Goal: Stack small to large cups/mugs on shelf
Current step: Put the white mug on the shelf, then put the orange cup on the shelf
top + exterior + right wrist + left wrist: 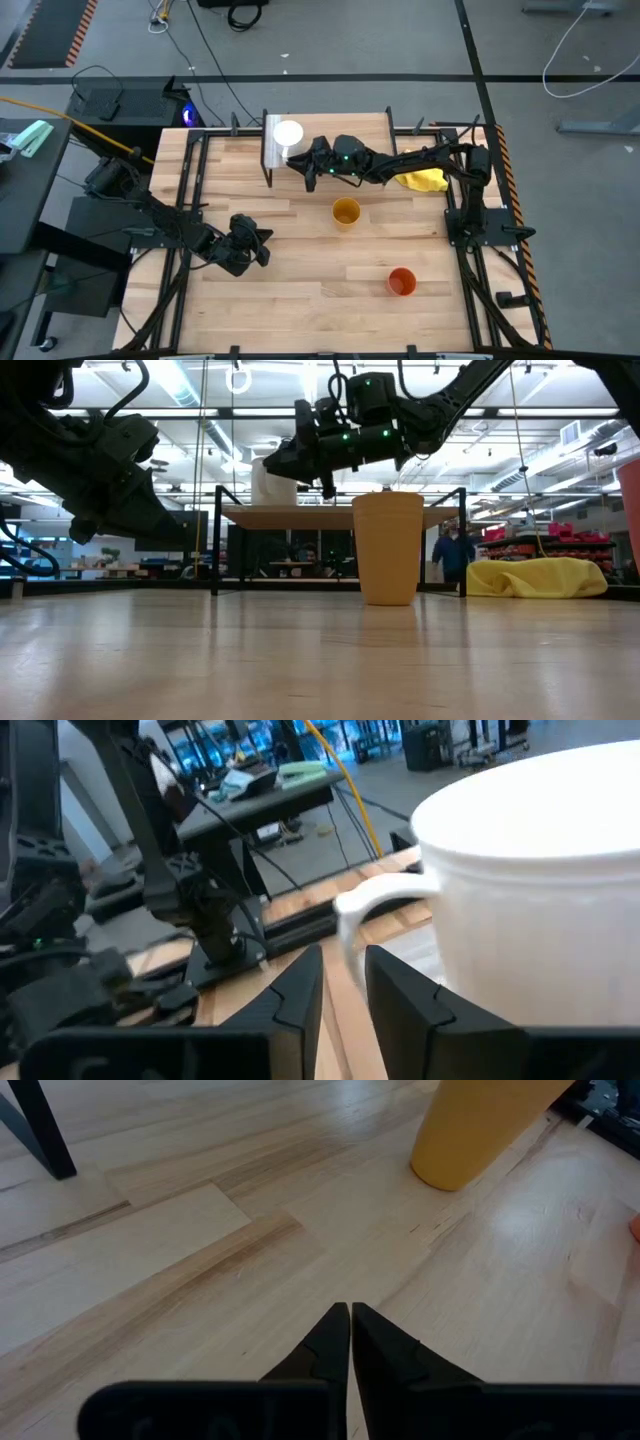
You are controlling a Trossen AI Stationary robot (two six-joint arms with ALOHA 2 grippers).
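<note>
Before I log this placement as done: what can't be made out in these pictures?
- White mug: right wrist view; base cut off by the picture's edge, so contact with the shelf is unclear.
- Right gripper: low view; fingertips blend into the dark arm, mug handle hidden.
- Orange-red cup: low view; partly cut off by the picture's right edge.

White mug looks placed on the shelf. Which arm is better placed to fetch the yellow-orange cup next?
Probably the right. Its right gripper hangs at the white handled mug on the low light-wood shelf, with the yellow-orange cup just below its arm. The left gripper, fingers shut, sits farther off, low over the table.
</note>
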